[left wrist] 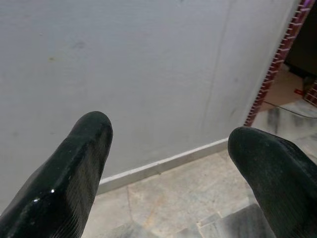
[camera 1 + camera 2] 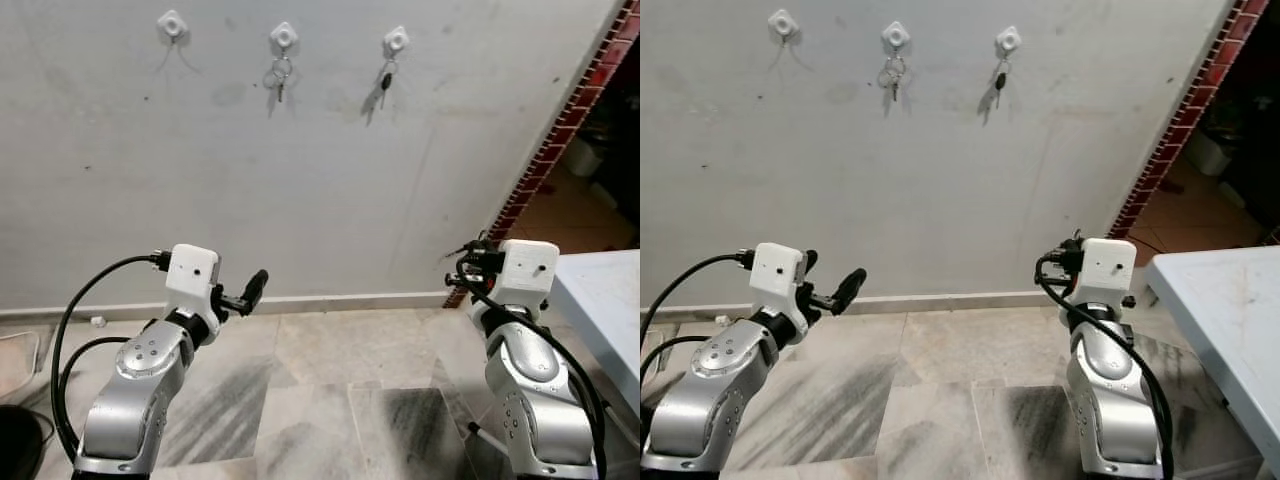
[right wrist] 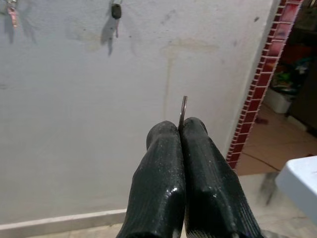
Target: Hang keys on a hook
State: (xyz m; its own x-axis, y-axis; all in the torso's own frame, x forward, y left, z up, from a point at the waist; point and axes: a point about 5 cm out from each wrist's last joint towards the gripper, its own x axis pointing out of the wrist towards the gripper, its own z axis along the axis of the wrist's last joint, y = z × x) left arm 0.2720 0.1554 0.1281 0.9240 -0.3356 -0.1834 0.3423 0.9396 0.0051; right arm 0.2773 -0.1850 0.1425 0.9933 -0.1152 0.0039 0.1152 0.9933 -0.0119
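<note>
Three white hooks sit high on the grey wall. The left hook [image 2: 172, 24] is bare, the middle hook [image 2: 284, 38] carries a bunch of keys [image 2: 276, 78], and the right hook [image 2: 396, 41] holds a dark-headed key [image 2: 381, 88]. My right gripper [image 3: 181, 130] is shut on a thin metal key [image 3: 184, 110] that pokes out between its fingertips. It is held low, well below the hooks, at the right [image 2: 462, 268]. My left gripper [image 1: 168, 144] stands open with nothing in it, low at the left [image 2: 250, 290], pointing at the wall.
A white table [image 2: 605, 300] stands at the right. A red brick edge [image 2: 560, 130] ends the wall, with a doorway beyond. A pale skirting board [image 2: 330, 300] runs along the tiled floor. A dark round object [image 2: 15, 440] and black cables lie at the lower left.
</note>
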